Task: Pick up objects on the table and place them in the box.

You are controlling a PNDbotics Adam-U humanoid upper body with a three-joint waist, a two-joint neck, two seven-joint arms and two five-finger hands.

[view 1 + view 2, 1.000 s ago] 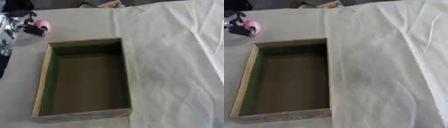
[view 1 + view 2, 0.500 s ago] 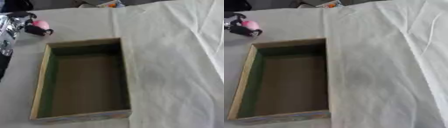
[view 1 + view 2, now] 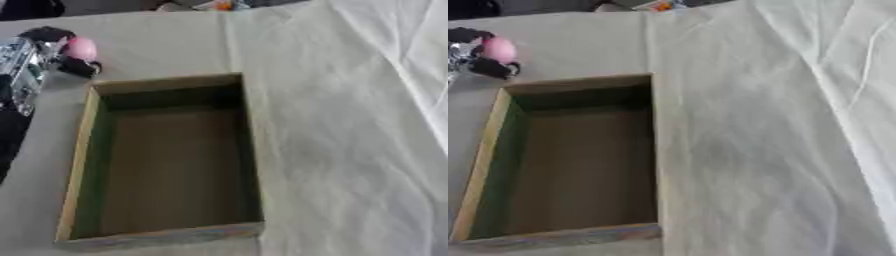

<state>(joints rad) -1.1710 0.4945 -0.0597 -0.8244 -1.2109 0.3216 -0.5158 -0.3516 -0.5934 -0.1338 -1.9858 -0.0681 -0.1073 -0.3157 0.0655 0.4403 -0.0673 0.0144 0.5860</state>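
Pink and rounded, a small object (image 3: 81,48) between the open dark fingers (image 3: 80,67) of the left robot hand (image 3: 35,55), up at the far left of the view. Fingers spread round it, one dark tip above and one below, not yet pinched. Too small to name beyond its colour and shape. Silver wrist and forearm running down the left edge behind it.

Grasping step, by the look of it: object not yet in the grasp, nor over the cardboard box (image 3: 237,150). Box open-topped and nothing to be seen in it, brown floor, greenish inner walls, lying just beside the left robot hand toward the robot and a little to the right; nearest box corner close under the lower fingertip, though whether touching cannot be told. Whether the pink object sits lifted off the cloth-covered surface (image 3: 350,125) or against it, likewise unclear.

Next move, as a judgement: a closing of the fingers on the pink object, then a short sweep rightward and toward the robot to bring it over the far end of the box, clear of the rim, then a spreading of the fingers above the brown floor. Main risk a clipped wall, given how near the far-left corner lies.

Beyond the left robot hand, at the far edge of the surface, a scrap of orange and white (image 3: 213,5), unidentifiable. Right robot hand nowhere in either view.
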